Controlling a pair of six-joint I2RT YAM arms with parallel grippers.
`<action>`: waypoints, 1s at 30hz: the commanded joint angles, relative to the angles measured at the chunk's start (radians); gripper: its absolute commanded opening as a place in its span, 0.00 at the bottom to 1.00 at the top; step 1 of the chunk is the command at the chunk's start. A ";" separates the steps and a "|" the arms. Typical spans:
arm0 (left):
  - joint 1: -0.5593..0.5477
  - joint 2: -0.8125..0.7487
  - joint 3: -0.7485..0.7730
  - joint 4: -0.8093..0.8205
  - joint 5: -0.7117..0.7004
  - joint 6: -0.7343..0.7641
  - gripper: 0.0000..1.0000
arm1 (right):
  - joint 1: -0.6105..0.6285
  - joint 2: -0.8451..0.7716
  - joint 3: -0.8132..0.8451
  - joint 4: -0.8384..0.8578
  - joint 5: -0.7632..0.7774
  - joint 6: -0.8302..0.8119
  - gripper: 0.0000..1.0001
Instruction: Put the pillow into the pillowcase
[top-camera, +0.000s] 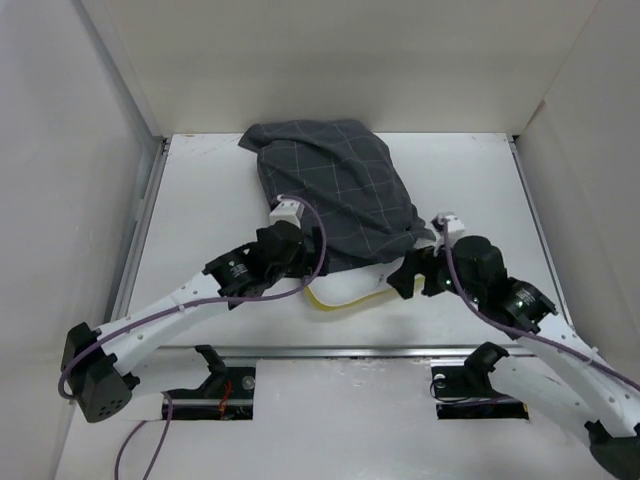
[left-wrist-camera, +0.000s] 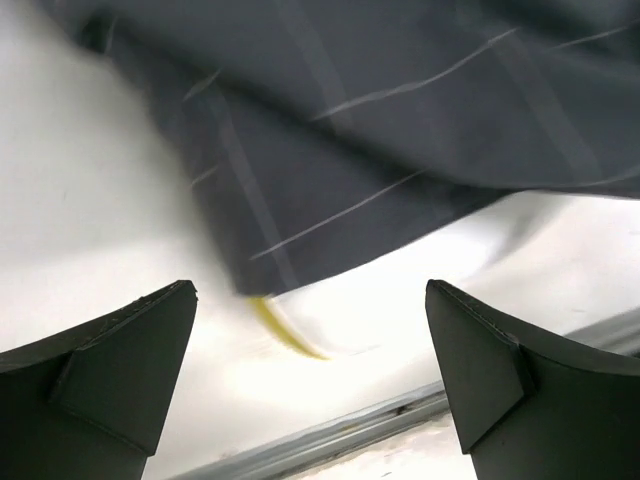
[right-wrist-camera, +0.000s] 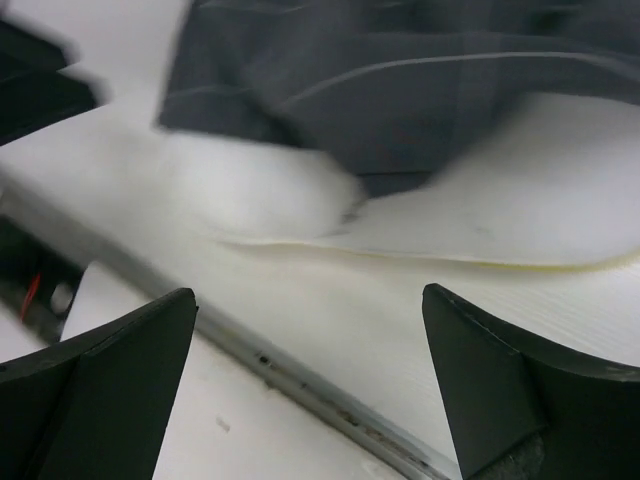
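Observation:
The dark grey checked pillowcase (top-camera: 335, 190) lies on the table and covers most of the white pillow (top-camera: 350, 288), whose near end with its yellow band sticks out toward the arms. My left gripper (top-camera: 290, 255) is open at the case's near left edge; in the left wrist view the pillowcase (left-wrist-camera: 400, 110) hangs over the pillow (left-wrist-camera: 400, 300) ahead of the empty jaws. My right gripper (top-camera: 408, 275) is open at the case's near right corner. In the right wrist view the pillowcase (right-wrist-camera: 400, 90) and the pillow (right-wrist-camera: 480, 220) lie ahead of the jaws, which hold nothing.
White walls (top-camera: 90, 150) enclose the table on the left, back and right. A metal strip (top-camera: 340, 352) runs along the near edge, with two openings (top-camera: 210, 392) at the arm bases.

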 joint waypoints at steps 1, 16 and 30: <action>0.027 -0.048 -0.121 0.041 -0.001 -0.110 0.99 | 0.160 0.055 0.012 0.130 -0.055 -0.077 1.00; 0.046 0.060 -0.223 0.143 -0.077 -0.068 0.84 | 0.461 0.476 0.109 0.372 0.278 -0.110 1.00; 0.087 0.150 -0.146 0.110 -0.097 -0.025 0.41 | 0.519 0.694 0.146 0.418 0.304 -0.197 1.00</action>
